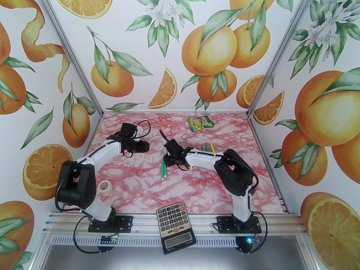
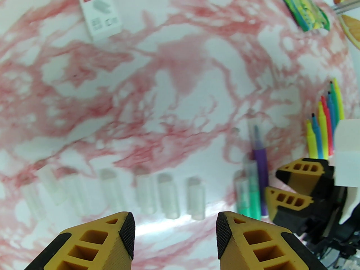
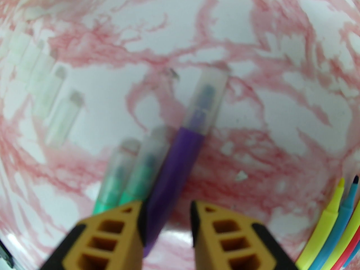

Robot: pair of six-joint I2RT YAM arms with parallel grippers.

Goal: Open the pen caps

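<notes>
Right hand (image 3: 167,209) is half-open, straddling the purple pen (image 3: 180,156), gap on one side, not clamped. Its clear cap (image 3: 209,97) is on, with two capped green pens (image 3: 132,179) just beside. Left hand (image 2: 175,221) is spread and empty above loose caps (image 2: 166,195) lined up on the tabletop (image 2: 168,66). It's blurry, so finger contact is hard to judge.

Purple felt-tip marker (image 3: 180,156): rear end visible beside right gripper (image 3: 167,207). Transparent cylindrical plastic pen caps (image 2: 196,197): blurred, count indeterminate.
</notes>
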